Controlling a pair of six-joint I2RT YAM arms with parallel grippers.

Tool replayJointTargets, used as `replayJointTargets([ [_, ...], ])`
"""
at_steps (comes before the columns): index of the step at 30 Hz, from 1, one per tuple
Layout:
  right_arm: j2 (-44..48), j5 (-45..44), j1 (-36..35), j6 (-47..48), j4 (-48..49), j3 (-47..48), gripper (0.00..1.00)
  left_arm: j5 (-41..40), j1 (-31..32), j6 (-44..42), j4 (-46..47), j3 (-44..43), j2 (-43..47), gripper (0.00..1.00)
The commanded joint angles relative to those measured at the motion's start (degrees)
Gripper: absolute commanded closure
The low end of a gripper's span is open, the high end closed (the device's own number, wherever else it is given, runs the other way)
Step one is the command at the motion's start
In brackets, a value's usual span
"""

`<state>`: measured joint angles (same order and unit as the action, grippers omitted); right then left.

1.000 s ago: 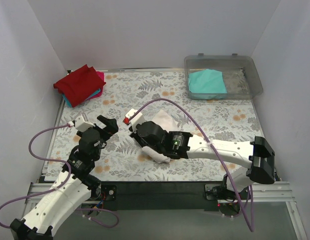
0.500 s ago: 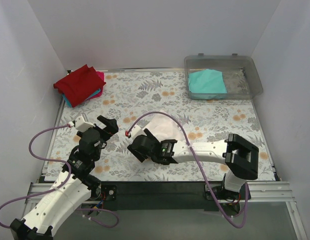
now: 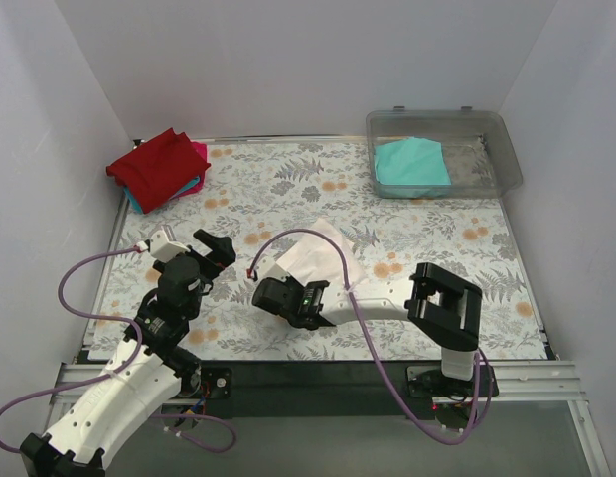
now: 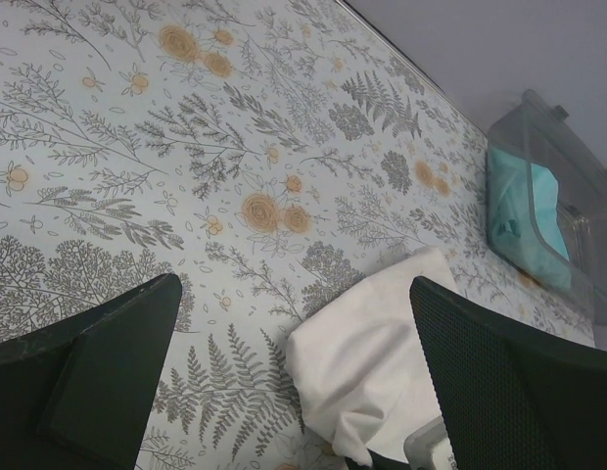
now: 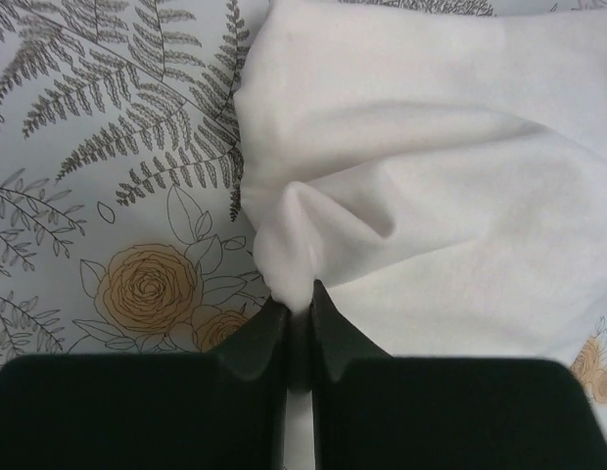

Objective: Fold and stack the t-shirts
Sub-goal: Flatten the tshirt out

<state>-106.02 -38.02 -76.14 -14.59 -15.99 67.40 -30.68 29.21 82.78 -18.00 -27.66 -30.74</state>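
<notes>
Far-left corner of worktop: folded stack, red t-shirt on top, pink and blue edges showing beneath. Left hand: fingers spread wide, holding nothing, above bare worktop left of the white t-shirt. White t-shirt: bunched, near-centre of worktop. Right hand: fingers pinched tight on a fold at the white t-shirt's near edge. Far-right corner: teal t-shirt, folded, lying inside clear bin.
</notes>
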Motion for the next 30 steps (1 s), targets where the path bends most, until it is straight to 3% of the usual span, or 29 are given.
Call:
replayJointTargets([
  [1, 3.52, -1.98, -0.33, 0.78, -0.89, 5.63, 0.99, -1.49, 0.14, 0.19, -0.63, 0.41, 0.68, 0.04],
  [6, 11.69, 7.68, -0.41, 5.09, 0.77, 10.73, 0.99, -1.67, 0.06, 0.10, -0.72, 0.06, 0.68, 0.03],
  [9, 18.20, 7.18, -0.50, 6.41, 1.57, 10.92, 0.99, -1.84, 0.06, 0.19, -0.90, 0.15, 1.21, 0.03],
  [13, 27.24, 0.32, 2.64, 5.46, 1.49, 5.92, 0.99, -2.19, 0.06, 0.36, -0.90, 0.33, 2.00, 0.03],
  [17, 34.20, 0.05, 9.85, -1.47, 1.14, -7.05, 0.99, 0.26, 0.14, -1.83, 0.59, 0.15, 0.34, 0.05],
  [20, 39.64, -0.39, 18.45, -6.67, 0.78, -17.89, 0.80, 5.61, 0.23, -4.82, 3.49, -0.29, -5.28, 0.09],
  [22, 42.20, -0.91, 25.65, -10.01, -0.35, -26.40, 0.55, 10.53, 0.58, -5.87, 5.33, -0.73, -11.07, 0.12],
  [24, 43.52, -1.44, 26.57, -10.02, -0.54, -28.71, 0.43, 11.25, 1.19, -6.05, 6.83, -1.34, -14.94, 0.12],
  [30, 40.90, 14.34, 17.36, -2.73, 9.82, -27.50, 0.41, 8.19, 7.07, -6.50, 5.79, -2.75, -19.71, 0.15],
])
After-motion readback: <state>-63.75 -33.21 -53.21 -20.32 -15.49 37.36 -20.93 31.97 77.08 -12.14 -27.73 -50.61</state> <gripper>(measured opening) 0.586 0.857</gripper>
